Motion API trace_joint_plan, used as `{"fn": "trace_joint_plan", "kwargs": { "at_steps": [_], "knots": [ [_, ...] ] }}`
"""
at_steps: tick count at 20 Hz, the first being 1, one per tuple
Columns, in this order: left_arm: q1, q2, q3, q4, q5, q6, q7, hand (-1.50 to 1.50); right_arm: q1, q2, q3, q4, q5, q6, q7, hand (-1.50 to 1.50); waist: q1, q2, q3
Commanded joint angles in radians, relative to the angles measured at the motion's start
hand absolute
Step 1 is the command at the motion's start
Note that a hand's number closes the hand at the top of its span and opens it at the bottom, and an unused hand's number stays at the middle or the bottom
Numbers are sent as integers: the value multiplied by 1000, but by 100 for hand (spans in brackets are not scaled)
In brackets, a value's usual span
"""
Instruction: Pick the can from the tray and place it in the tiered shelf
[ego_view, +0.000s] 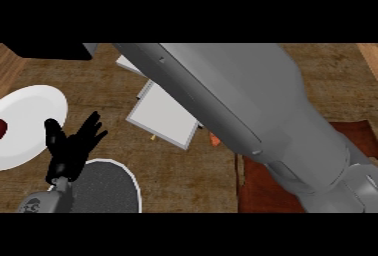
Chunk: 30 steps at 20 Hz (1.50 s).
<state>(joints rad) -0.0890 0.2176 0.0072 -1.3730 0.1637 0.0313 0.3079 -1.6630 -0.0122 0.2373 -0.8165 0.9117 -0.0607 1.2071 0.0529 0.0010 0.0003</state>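
Observation:
My right forearm (244, 105) fills the view, running from the lower right up to the top left. At the top left a black, box-like shape is cut off by the view's top edge; my right hand is out of view. No can shows in this view. The white tiered shelf (164, 119) lies at the centre, partly hidden under that forearm. The red-brown tray (269, 192) sits at the lower right, mostly covered by the arm. My left hand (72, 145) rests open at the lower left, fingers up, holding nothing.
A white plate (33, 120) with a dark red thing (3, 128) on it lies at the left edge. A dark grey plate with a white rim (111, 187) sits by my left wrist. A small orange thing (215, 139) peeks out beside the shelf.

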Motion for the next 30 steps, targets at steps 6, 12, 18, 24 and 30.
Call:
{"fn": "trace_joint_plan", "kwargs": {
  "at_steps": [6, 12, 18, 24, 30],
  "knots": [
    [30, -2, 11, 41, -4, -17, -43, 0, 7, 12, 9, 140, -4, -125, 121, 150, -17, 4, -3],
    [28, -11, -14, -11, -20, -4, 3, 0, -19, 12, 15, 218, -25, -223, 60, 150, 1, 7, -3],
    [11, -22, 3, 27, -15, 0, 4, 0, -38, 12, 15, 232, -54, -210, 30, 150, -16, 4, -2],
    [30, -7, 29, 36, 0, -20, -21, 0, -41, 12, -19, 226, -33, -342, 92, 150, -20, 3, -2],
    [13, -2, 34, 35, -6, -12, -6, 0, -64, 12, -114, 206, 14, -452, 82, -150, -36, 2, -2]
  ]
}}
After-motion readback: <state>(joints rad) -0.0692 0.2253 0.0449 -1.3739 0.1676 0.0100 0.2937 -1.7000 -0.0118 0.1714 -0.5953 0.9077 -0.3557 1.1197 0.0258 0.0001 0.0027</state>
